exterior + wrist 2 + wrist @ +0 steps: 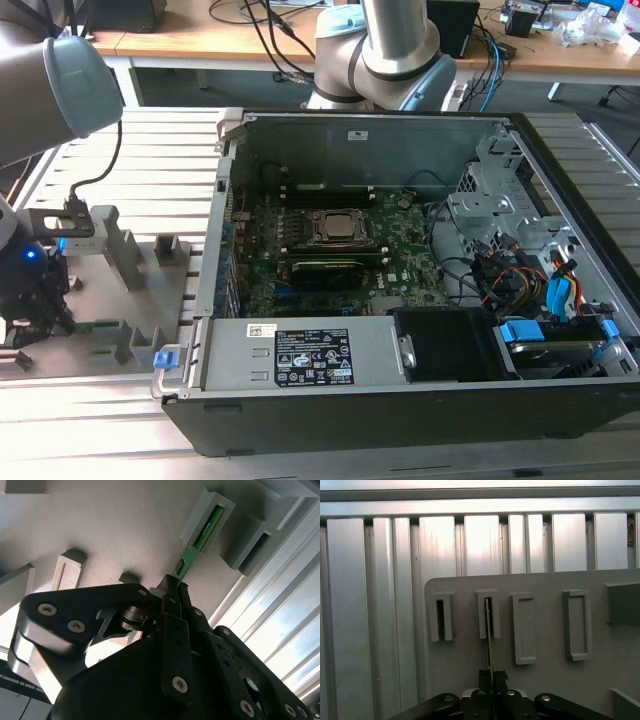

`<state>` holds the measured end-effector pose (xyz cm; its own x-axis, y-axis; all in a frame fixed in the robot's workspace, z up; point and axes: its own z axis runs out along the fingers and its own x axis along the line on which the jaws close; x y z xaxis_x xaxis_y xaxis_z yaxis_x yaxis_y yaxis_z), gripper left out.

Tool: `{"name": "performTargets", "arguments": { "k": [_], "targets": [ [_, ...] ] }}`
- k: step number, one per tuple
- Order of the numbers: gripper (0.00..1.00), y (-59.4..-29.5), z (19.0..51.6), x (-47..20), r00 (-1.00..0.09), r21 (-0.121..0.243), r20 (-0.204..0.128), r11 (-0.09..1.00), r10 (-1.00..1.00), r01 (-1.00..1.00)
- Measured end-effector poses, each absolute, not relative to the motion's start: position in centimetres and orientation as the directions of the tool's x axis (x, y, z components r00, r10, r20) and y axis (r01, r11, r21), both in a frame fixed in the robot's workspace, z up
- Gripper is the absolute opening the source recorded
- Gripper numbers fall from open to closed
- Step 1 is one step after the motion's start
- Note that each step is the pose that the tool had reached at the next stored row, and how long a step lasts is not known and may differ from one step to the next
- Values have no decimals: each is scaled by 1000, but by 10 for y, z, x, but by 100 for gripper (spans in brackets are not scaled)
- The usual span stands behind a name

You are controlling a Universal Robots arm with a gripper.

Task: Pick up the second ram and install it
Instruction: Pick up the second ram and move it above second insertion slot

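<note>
One green stick, the second ram point(194, 550), is standing in a slotted grey holder point(197, 511) on the fixture plate point(105, 300). The gripper point(175, 587) is pinching its near end, with the jaws closed on the board. In the first wrist view the stick point(488, 630) is showing edge-on as a thin line, and its far end is hiding inside the holder's slot point(496, 615). In the exterior view the gripper point(28, 310) is hanging over the plate at about nine o'clock from the open computer case point(330, 420), on the exterior view's left. There its fingertips are lying in shadow, too dark to make out.
</note>
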<state>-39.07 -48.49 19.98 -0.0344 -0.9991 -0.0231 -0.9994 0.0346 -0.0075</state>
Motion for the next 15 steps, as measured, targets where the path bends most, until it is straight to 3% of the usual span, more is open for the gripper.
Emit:
{"name": "performTargets", "arguments": {
  "k": [15],
  "targets": [
    [14,-485,220,-391,-34,-8,-23,35,-999,-999]
  ]
}}
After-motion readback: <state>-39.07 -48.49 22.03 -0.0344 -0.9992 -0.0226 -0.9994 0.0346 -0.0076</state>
